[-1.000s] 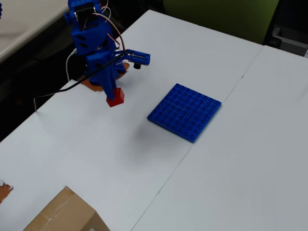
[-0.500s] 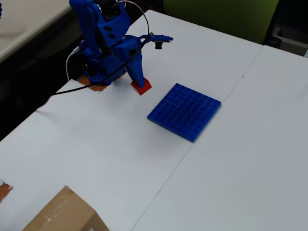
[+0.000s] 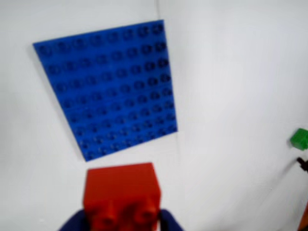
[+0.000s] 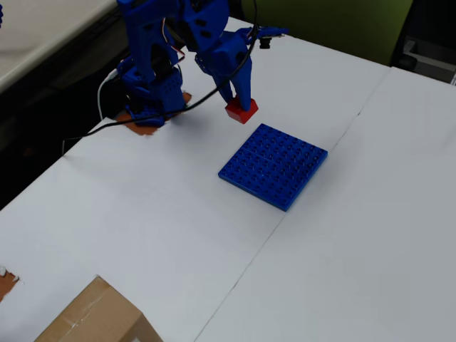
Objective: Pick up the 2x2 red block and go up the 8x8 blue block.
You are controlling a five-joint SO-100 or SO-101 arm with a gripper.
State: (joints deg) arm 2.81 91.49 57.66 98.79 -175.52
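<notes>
White table (image 4: 342, 235), cardboard box (image 4: 92, 317) near corner, hand (image 4: 239, 107) gripping red block (image 4: 241, 110)

The arm (image 4: 178, 43) is all bright blue printed plastic — chunky, blocky segments with a tapered gripper (image 4: 241, 100) at the end. A black cable (image 4: 178, 110) loops off it and thin white and red wires run near the top. The base (image 4: 149, 117) sits on an orange-brown patch.
</notes>
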